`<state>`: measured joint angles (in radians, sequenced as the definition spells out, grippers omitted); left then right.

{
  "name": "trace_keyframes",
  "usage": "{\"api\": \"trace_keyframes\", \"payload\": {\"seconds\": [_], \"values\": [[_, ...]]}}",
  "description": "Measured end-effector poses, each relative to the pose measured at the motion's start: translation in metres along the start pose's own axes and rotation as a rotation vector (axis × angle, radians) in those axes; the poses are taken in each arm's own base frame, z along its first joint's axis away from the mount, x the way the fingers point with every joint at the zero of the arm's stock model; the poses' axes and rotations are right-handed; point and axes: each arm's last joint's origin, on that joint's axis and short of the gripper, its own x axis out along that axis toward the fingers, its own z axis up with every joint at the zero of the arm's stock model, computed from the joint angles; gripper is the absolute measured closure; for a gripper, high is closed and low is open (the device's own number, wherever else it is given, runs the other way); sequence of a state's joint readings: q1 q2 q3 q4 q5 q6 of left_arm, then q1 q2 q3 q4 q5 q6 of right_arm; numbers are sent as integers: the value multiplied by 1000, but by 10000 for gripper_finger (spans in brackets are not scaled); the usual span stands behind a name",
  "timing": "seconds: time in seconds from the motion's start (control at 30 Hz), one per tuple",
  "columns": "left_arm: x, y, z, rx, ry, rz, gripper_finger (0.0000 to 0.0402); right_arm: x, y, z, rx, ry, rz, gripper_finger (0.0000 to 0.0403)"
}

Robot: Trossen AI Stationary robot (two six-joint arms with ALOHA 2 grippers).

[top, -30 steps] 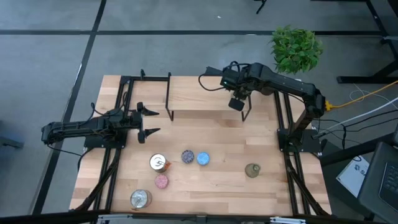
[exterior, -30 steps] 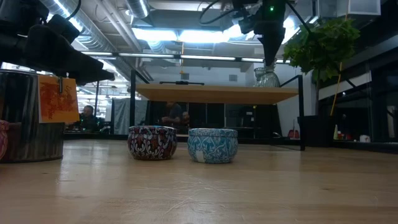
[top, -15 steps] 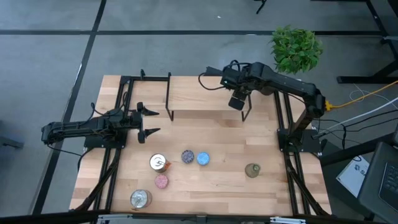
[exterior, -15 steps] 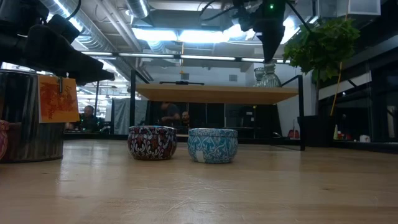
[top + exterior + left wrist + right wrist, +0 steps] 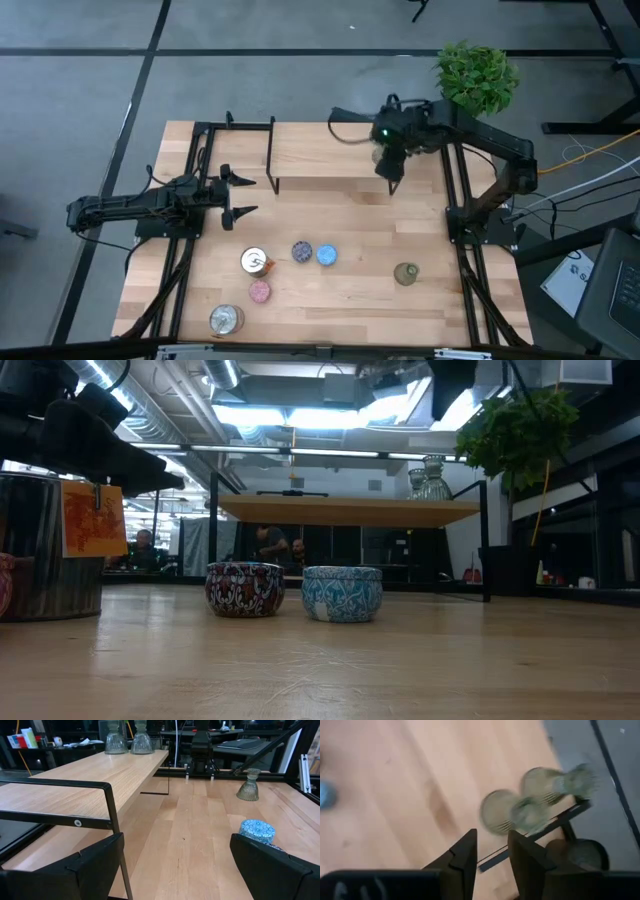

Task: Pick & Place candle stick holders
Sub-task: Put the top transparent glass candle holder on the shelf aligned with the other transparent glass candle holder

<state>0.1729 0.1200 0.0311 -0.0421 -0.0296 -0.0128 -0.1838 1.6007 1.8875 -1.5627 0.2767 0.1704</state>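
Observation:
Two pale olive-green glass holders (image 5: 427, 480) stand side by side on the right end of the raised wooden shelf (image 5: 350, 510); they also show in the left wrist view (image 5: 128, 737). My right gripper (image 5: 492, 835) hovers above them, slightly open and empty; in the high view (image 5: 391, 172) its arm covers them. On the table stand a third green glass holder (image 5: 405, 273), the blue (image 5: 326, 254), purple-speckled (image 5: 301, 251), pink (image 5: 259, 291) and two silvery holders (image 5: 255, 261) (image 5: 227, 319). My left gripper (image 5: 243, 195) waits open at the table's left.
The shelf's black metal frame (image 5: 270, 150) stands over the far half of the table. A green plant (image 5: 477, 78) stands beyond the far right corner. Bare wood lies between the blue holder and the green glass holder on the table.
My right gripper has let go of a green glass holder on the shelf's right end and risen up and away from it; in the low view it now shows only at the top edge. The holder stays upright beside the other one.

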Motion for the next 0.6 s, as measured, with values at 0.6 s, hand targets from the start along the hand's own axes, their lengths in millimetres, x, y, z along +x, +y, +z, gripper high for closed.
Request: {"api": "trace_keyframes", "payload": {"seconds": [0.6], "values": [[0, 0, 0, 0, 0, 0, 38, 75, 88, -56, 69, -169, -85, 391]]}}
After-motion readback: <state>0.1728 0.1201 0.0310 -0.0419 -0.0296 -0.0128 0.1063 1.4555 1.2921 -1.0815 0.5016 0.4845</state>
